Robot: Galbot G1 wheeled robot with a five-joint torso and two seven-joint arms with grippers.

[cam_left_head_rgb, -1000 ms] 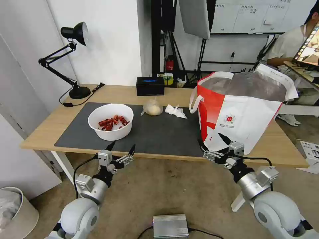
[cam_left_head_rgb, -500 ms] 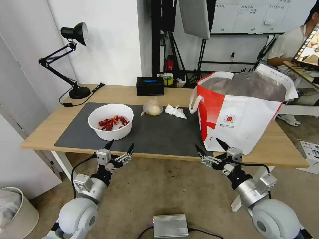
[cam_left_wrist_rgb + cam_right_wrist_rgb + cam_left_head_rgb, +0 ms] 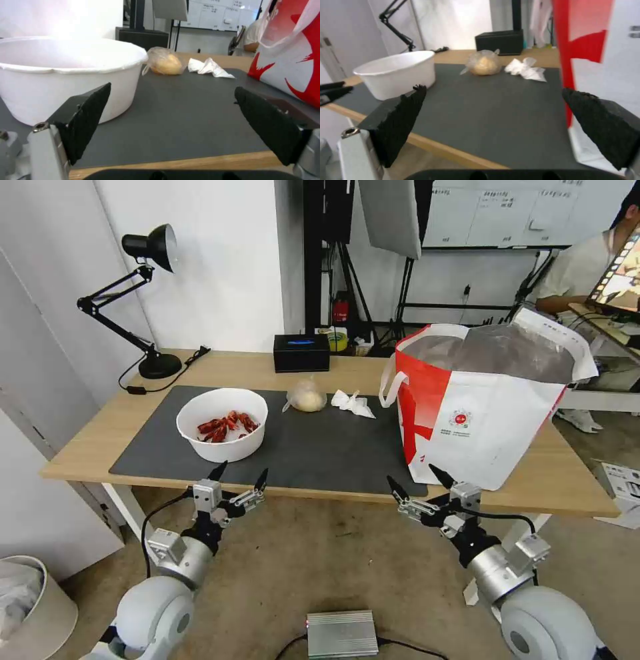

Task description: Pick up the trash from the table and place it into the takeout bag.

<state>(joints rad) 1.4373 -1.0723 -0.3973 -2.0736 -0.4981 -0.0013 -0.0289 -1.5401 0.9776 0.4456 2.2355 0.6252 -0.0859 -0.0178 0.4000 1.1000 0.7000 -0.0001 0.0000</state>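
Counter: your light-wood counter (image 3: pixel 100 437) carries a dark mat (image 3: pixel 320 447), with a lamp (image 3: pixel 143 300) and a black box (image 3: pixel 301 353) at the back.
Bowl: the white bowl (image 3: pixel 222 424), red shells inside, sits on the mat's left part.
Knotted bag: you'll find the knotted bag (image 3: pixel 306 396) with its yellowish lump behind the bowl, to its right.
Tissue: the tissue (image 3: pixel 352 403) lies just right of that bag, crumpled.
Bag: the takeout bag (image 3: pixel 483 407) stands upright on the counter's right, mouth open, foil showing.
Left hand: your left hand (image 3: pixel 240 475) hovers at the near edge before the bowl, fingers spread, empty.
Right hand: your right hand (image 3: pixel 413 481) hovers off the near edge by the bag's corner, fingers spread, empty.
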